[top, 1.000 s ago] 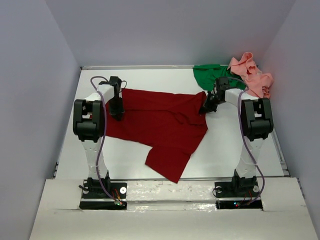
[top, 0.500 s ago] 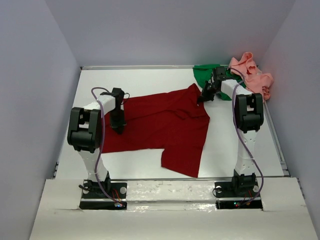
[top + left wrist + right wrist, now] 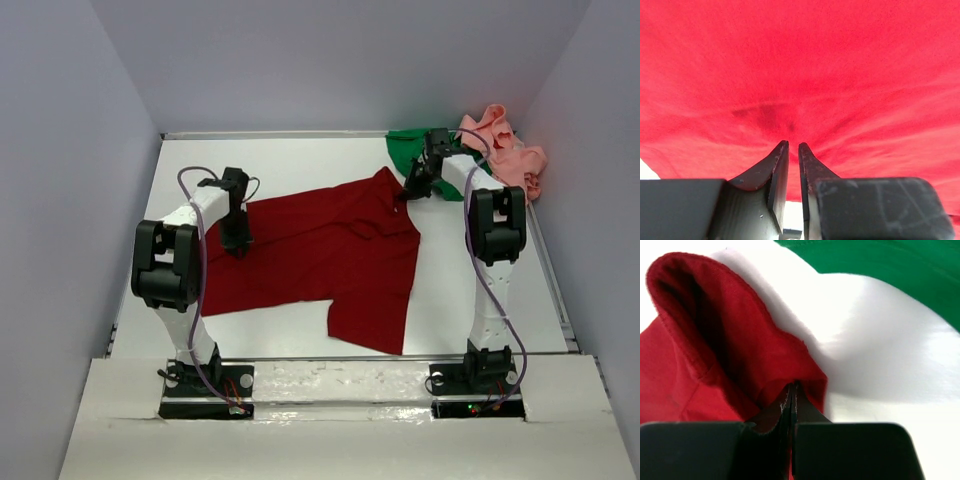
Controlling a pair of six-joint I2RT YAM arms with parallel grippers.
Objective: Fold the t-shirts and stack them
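Observation:
The dark red t-shirt (image 3: pixel 320 245) lies spread across the middle of the table, a flap hanging toward the front edge. My left gripper (image 3: pixel 238 245) is slightly open over its left part; in the left wrist view the narrow-set jaws of that gripper (image 3: pixel 792 145) hold no fold, with creases in the red cloth (image 3: pixel 800 65) running beneath the tips. My right gripper (image 3: pixel 407 192) is shut on the shirt's far right corner, and the right wrist view shows this gripper (image 3: pixel 792 385) clamped on a raised red fold (image 3: pixel 715 340). The green t-shirt (image 3: pixel 405 152) and pink t-shirt (image 3: pixel 505 150) lie bunched at the back right.
Grey walls enclose the white table (image 3: pixel 300 160) on the left, back and right. The green cloth (image 3: pixel 890 265) lies just beyond the right gripper. Both arm bases stand at the near edge.
The right gripper has carried the red shirt's right corner toward the back, stretching the shirt out. The front flap has swung right. The left gripper has shifted slightly toward the front.

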